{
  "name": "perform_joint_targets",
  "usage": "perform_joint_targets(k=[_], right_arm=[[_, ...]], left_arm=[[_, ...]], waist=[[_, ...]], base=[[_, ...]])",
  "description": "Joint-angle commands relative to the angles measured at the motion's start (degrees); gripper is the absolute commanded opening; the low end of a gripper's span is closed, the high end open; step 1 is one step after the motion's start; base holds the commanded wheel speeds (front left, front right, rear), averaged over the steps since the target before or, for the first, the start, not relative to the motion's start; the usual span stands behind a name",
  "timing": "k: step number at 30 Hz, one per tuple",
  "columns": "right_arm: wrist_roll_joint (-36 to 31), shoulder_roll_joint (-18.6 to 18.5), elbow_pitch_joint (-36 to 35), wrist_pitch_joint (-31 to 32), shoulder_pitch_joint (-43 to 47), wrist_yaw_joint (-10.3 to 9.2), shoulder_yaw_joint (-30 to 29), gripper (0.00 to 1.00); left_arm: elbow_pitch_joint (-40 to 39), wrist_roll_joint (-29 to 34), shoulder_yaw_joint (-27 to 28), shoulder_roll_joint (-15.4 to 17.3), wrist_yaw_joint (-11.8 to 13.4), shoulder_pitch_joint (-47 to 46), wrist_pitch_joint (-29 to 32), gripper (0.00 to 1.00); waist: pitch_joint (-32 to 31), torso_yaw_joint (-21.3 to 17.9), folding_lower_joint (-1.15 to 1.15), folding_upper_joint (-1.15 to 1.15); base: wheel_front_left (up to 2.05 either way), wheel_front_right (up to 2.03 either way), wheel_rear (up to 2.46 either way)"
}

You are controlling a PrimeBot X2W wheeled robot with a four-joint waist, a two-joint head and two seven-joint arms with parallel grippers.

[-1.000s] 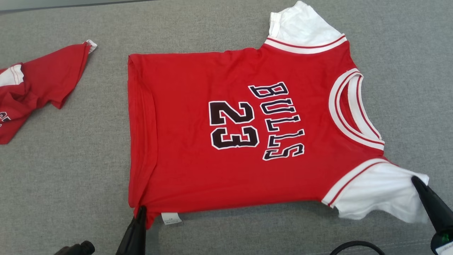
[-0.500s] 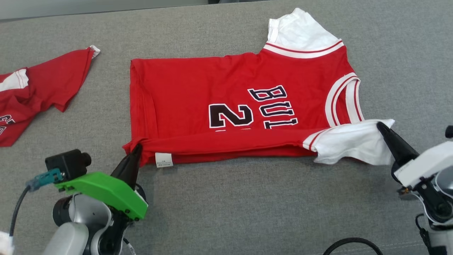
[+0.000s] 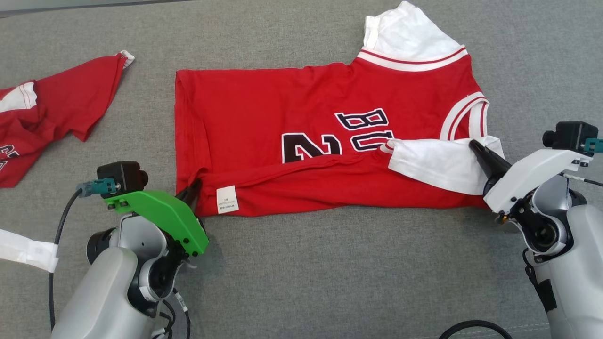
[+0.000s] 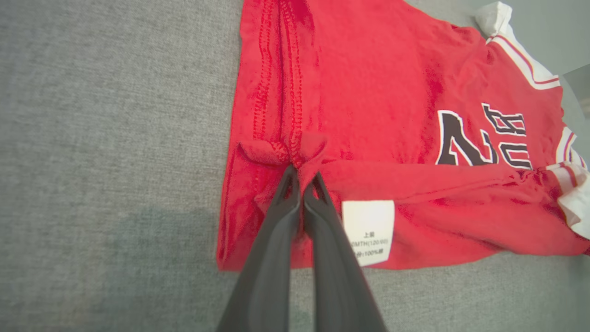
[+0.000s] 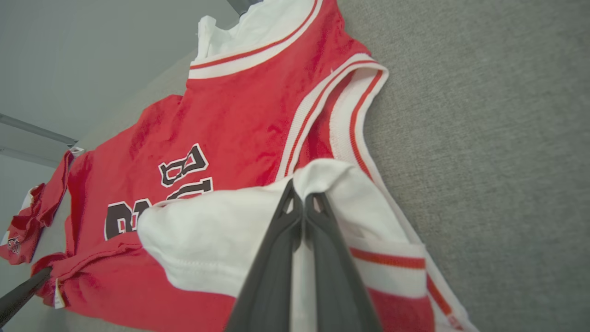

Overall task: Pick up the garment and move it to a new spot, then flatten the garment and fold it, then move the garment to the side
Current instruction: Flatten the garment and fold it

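Observation:
The garment (image 3: 292, 113) is a red jersey with white sleeves and dark lettering, lying on the grey surface with its near edge folded up over the front. My left gripper (image 3: 194, 186) is shut on the red hem corner (image 4: 299, 154) beside a white care label (image 3: 227, 199). My right gripper (image 3: 473, 146) is shut on the white near sleeve (image 3: 433, 162), which lies folded over the lettering. In the right wrist view the fingers pinch the sleeve's edge (image 5: 318, 177). The far sleeve (image 3: 405, 33) lies flat at the top.
A second red garment (image 3: 47, 113) lies crumpled at the left edge of the grey cloth surface (image 3: 330, 282). A white strip (image 3: 23, 249) and a black cable (image 3: 59, 235) hang near my left arm. Another cable loop (image 3: 471, 327) sits at the bottom right.
Both grippers have carried the near edge of the garment farther away from me, folding it over the front and covering more of the number and lettering. The head camera shifted a little.

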Motion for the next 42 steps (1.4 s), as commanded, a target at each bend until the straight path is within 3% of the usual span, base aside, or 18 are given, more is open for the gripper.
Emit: perform_joint_targets(k=[1, 2, 3, 9, 12, 17, 23, 32, 42], right_arm=[[-0.8, -0.6, 0.2, -1.0, -0.7, 0.0, 1.0, 0.76], [-1.3, -1.1, 0.4, -1.8, -0.9, 0.0, 2.2, 1.0], [-1.3, -1.5, 0.6, -2.7, -0.9, 0.0, 3.0, 1.0], [-3.0, -8.3, -5.2, -9.4, 2.3, 0.0, 9.5, 1.0], [-4.2, -12.6, -10.6, -11.8, 6.0, -0.01, 8.9, 1.0], [-6.3, -16.3, -19.0, -10.6, 15.1, -0.01, 5.9, 1.0], [-8.6, -14.7, -21.4, -8.1, 20.2, 0.0, 5.9, 1.0], [-12.6, -13.0, -15.7, -6.6, 15.8, -0.01, 8.2, 1.0], [-13.8, -13.6, -8.7, -6.5, 10.4, -0.01, 10.1, 1.0]], left_arm=[[0.7, 0.6, -0.3, 0.1, -0.5, -1.0, 0.1, 0.37], [1.4, 0.8, -0.8, 0.2, -0.9, -1.3, 0.2, 0.66], [1.8, 1.1, -1.3, 0.5, -1.4, -1.2, 0.3, 1.0], [-0.7, 2.9, -1.4, 4.0, -2.5, 3.1, -1.6, 1.0], [-6.2, 3.8, -0.5, 6.9, -1.5, 7.8, -3.4, 1.0], [-14.3, 3.6, 0.5, 8.8, 1.3, 15.8, -5.2, 1.0], [-15.4, 3.3, 0.4, 8.3, 2.5, 17.0, -5.1, 1.0], [-9.3, 4.3, -1.4, 7.8, 0.8, 9.9, -2.4, 1.0], [-3.6, 5.5, -4.2, 6.8, -1.6, 4.9, -0.5, 1.0]], waist=[[0.0, 0.0, 0.0, 0.0], [0.1, -0.1, 0.0, 0.0], [0.0, -0.2, 0.0, 0.0], [-1.3, -1.1, 0.0, 0.0], [-2.3, -1.6, 0.0, 0.0], [-2.0, -2.2, 0.0, 0.0], [0.3, -2.6, 0.0, 0.0], [2.2, -1.6, 0.0, 0.0], [3.0, -1.1, 0.0, 0.0]], base=[[0.0, 0.0, 0.0], [0.0, 0.0, 0.0], [0.0, 0.0, 0.0], [0.0, 0.0, 0.0], [0.0, 0.0, 0.0], [0.0, 0.0, 0.0], [0.0, 0.0, 0.0], [0.0, 0.0, 0.0], [0.0, 0.0, 0.0]])
